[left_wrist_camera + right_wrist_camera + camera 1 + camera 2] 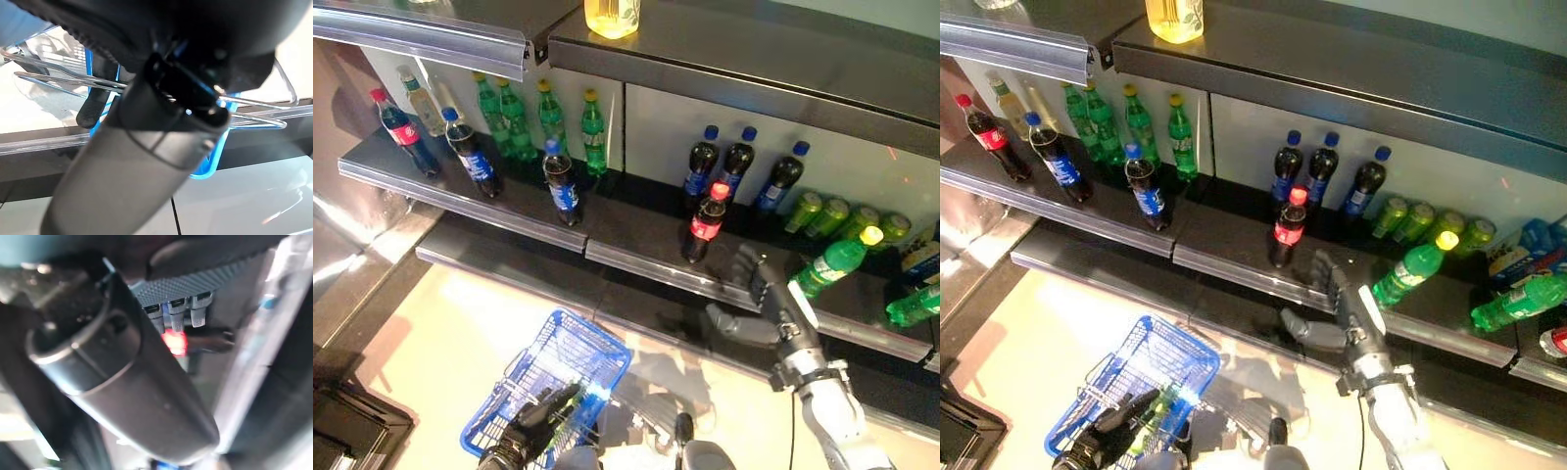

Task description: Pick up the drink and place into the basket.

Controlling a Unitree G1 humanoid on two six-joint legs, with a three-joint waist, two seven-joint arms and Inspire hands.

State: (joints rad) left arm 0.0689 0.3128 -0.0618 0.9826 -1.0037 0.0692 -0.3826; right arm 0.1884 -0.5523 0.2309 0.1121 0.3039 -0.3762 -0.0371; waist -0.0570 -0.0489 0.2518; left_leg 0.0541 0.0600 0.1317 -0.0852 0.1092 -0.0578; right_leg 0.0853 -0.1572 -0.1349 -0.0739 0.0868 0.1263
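Observation:
A red-capped cola bottle (707, 225) stands upright at the front edge of the dark shelf (636, 257). My right hand (773, 305) is open just right of it and slightly in front, fingers straight up and thumb spread toward the bottle, not touching it. In the right wrist view the fingertips (176, 316) point at the bottle's red label. A green bottle with a yellow cap (829, 264) stands upright just right of this hand. Low on the left, my left hand (533, 423) is curled round the wire handles (58, 81) of the blue basket (607, 351).
Behind the red-capped bottle stand three blue-capped cola bottles (736, 168). Green cans (830, 215) and another standing green bottle (913, 305) are at the right. More cola (563, 184) and green bottles (551, 117) fill the left shelf. An upper shelf (724, 59) overhangs, bearing a yellow bottle (612, 15).

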